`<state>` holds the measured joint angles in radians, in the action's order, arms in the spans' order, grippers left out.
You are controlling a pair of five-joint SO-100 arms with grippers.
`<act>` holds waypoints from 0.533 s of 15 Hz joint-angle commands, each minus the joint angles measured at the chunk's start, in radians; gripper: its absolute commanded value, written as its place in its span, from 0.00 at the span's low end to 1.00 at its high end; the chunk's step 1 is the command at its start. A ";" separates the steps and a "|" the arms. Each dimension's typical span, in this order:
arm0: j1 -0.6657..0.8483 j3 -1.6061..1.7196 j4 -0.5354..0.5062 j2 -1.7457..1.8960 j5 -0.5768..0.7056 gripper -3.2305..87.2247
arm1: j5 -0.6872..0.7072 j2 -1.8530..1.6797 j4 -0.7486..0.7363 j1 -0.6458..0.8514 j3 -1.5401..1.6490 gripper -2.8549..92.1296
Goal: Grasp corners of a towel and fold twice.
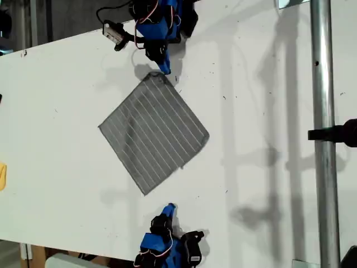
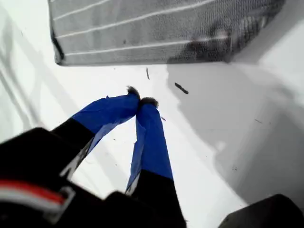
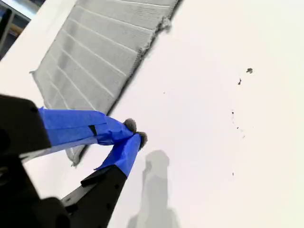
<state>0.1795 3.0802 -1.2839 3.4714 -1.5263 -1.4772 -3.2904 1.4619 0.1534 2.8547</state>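
The grey striped towel [image 1: 153, 134] lies flat and unfolded on the white table [image 1: 268, 84], turned like a diamond in the exterior view. My first gripper [image 1: 165, 70] is shut and empty at the top of that view, just beside the towel's upper corner [image 1: 153, 75]. In the first wrist view its tips [image 2: 141, 101] hover a short way from a towel [image 2: 156, 28] corner [image 2: 58, 59]. My second gripper [image 1: 170, 207], at the bottom of the exterior view, is shut on nothing. It [image 3: 135, 132] hangs above the table beside the towel's [image 3: 95, 52] lower corner [image 3: 76, 160].
A metal pole [image 1: 323, 134] with a black clamp runs down the exterior view's right. A yellow object [image 1: 1, 176] shows at that view's left edge. The table's far edge runs behind the first arm's base.
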 commanded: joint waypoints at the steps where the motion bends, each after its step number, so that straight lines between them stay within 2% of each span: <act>1: -0.023 -0.121 -0.018 -0.029 -0.049 0.01 | -0.011 0.002 0.035 -0.014 -0.104 0.03; 4: -0.018 -0.373 0.002 -0.365 -0.012 0.01 | 0.000 0.091 0.071 -0.015 -0.224 0.03; 6: 0.011 -0.568 0.009 -0.595 0.074 0.01 | 0.040 0.298 0.100 0.003 -0.402 0.03; 8: 0.034 -0.730 -0.009 -0.756 0.123 0.01 | 0.158 0.529 0.204 0.084 -0.638 0.03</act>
<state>0.1948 2.4897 -1.2916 2.8164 -1.4251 -1.3959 -2.9038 1.6015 0.1871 2.4083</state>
